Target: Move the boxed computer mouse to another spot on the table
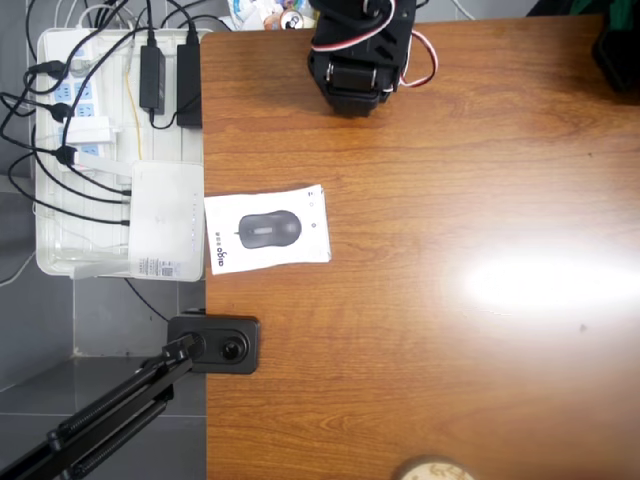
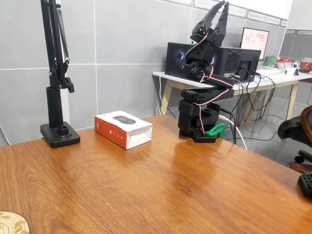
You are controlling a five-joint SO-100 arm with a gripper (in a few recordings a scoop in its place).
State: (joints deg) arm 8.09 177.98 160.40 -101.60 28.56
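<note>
The mouse box (image 1: 268, 229) is lying flat near the table (image 2: 161, 180) edge, well apart from the arm. The jaws (image 2: 218, 12) are pointing up, slightly parted, holding nothing. The box is probably light, stiff and smooth; pinching its short sides looks best.

In the overhead view we lose the upper part of the robot arm (image 1: 362, 50) past the top edge, and the round wooden disc (image 1: 432, 470) at the bottom edge is cut to a sliver. The grey logo text on the boxed computer mouse (image 1: 267, 229) reads "aigo". In the fixed view, the office chair (image 2: 297, 131) is clipped by the right edge.
</note>
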